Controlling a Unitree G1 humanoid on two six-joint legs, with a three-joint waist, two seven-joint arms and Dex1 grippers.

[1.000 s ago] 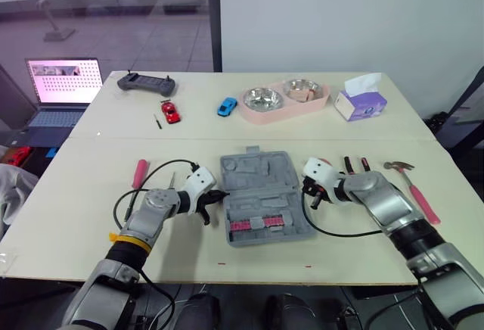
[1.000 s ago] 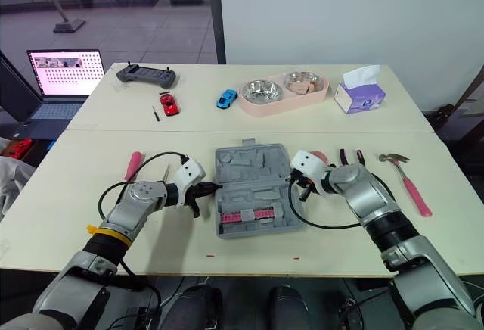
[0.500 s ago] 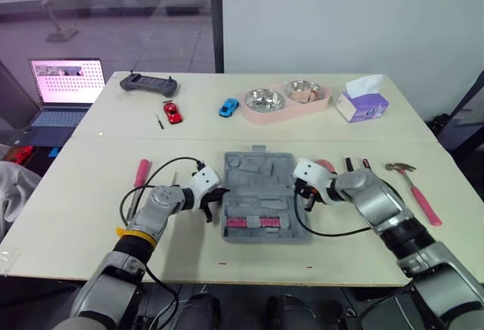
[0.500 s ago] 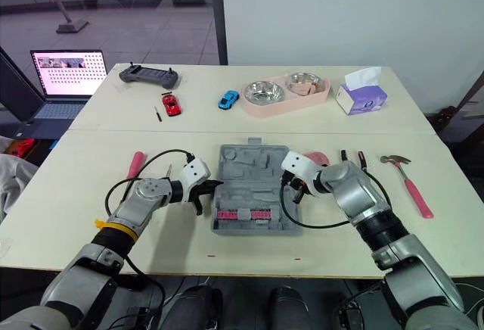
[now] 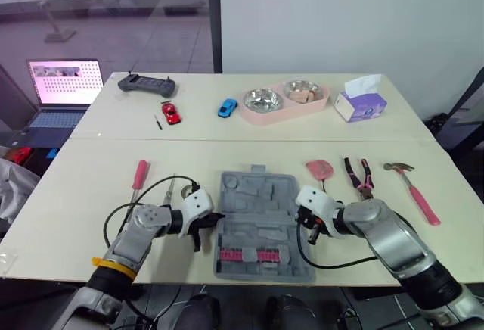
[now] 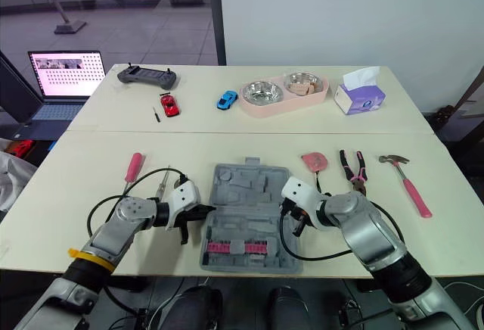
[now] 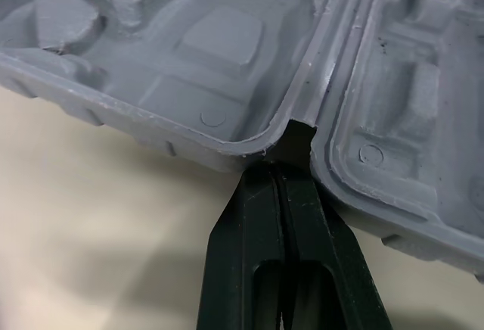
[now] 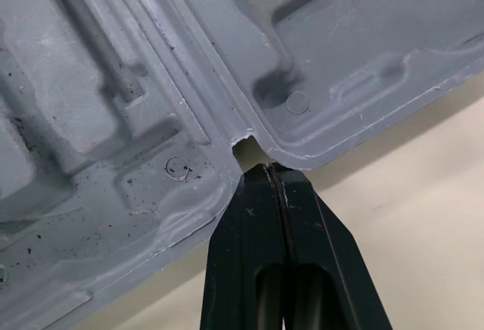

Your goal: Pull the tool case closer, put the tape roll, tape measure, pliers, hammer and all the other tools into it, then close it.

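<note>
**Tool Case Draw-In: Both Grippers Seated at the Hinge Notches**

We start with the table (image 5: 83, 216), which carries everything. The tool case (image 5: 261, 220) lies open and flat on it, directly between the two sets of jaws, with its near edge close to the table's front edge. We judge the draw-in step to be nearly complete.

The left gripper (image 7: 280, 171) has its jaws pressed fully together, holding nothing. Its tips sit in the notch where the two case halves meet on that side. The right gripper (image 8: 266, 171) is also closed and empty, with its tips at the matching notch on the opposite side. We read this as deliberate. Closed fingers make one stiff point, and a point in each notch lets both arms drag the case evenly without it swivelling.

No loose tools are in the case. The hammer (image 5: 412, 186) lies well outboard of the right jaws. The pliers (image 5: 357, 175) lie between the hammer and those jaws. The red-handled screwdriver (image 5: 141, 172) lies beyond the left jaws, well apart from them. A pink item, which we take to be the tape measure (image 5: 318, 169), sits just beyond the right jaws. The tools lie clear of the case, so the drag should not disturb them.
</note>
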